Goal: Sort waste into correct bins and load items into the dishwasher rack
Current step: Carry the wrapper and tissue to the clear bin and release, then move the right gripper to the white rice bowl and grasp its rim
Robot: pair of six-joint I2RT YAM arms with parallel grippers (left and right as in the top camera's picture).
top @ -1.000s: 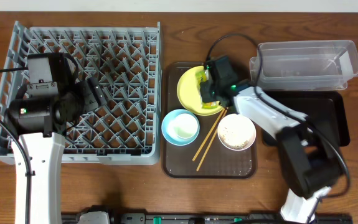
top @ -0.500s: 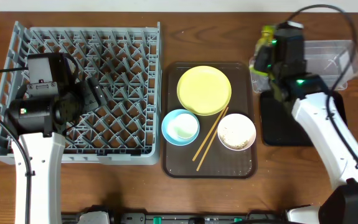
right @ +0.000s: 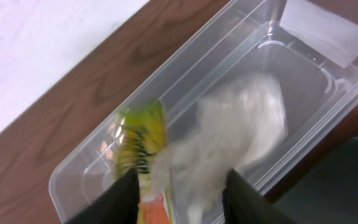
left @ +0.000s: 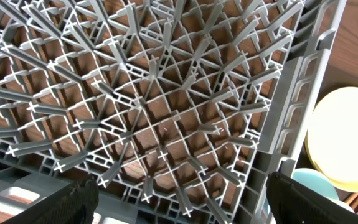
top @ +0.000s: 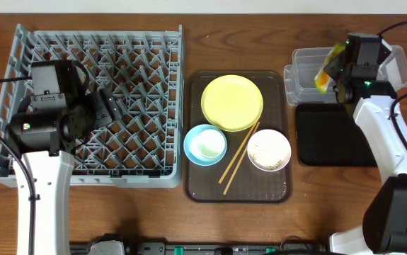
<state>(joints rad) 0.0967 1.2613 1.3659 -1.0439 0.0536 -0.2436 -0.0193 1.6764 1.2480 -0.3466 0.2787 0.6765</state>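
Looking down from overhead, the right tool [top: 333, 71] hangs above the clear tub [top: 304, 74] at the far right of the counter [top: 330, 212], with the green-and-orange snack wrapper [top: 323, 75] at its tip over the tub's inside. The black tray [top: 327, 138] lies just in front of the tub. On the brown serving tray [top: 199, 185] sit the yellow plate [top: 231, 103], the light blue bowl [top: 190, 145], the white bowl [top: 286, 150] with beige crumbs [top: 267, 150], and the chopsticks [top: 237, 154] slanting between the bowls. The left tool [top: 111, 106] hovers over the grey rack [top: 139, 49], which holds no dishes

From the left wrist, the left tool [left: 180, 186] has its jaws spread wide with nothing between them, only the rack [left: 166, 112] grid beneath; the plate [left: 347, 137] and blue bowl [left: 306, 183] show past its edge

From the right wrist, the right tool [right: 179, 180] has its jaws partway closed, and the wrapper [right: 140, 143] runs its orange end down beside one of the fingers [right: 119, 196], coming loose as the jaws open. A blurred white tissue [right: 241, 118] spreads from that gap across the tub [right: 315, 93]; I cannot tell whether it hangs from the tool or lies inside. Both are light and limp. The wrapper's film is likely slick and crinkly, best held by a flat end, and may cling to a finger on release
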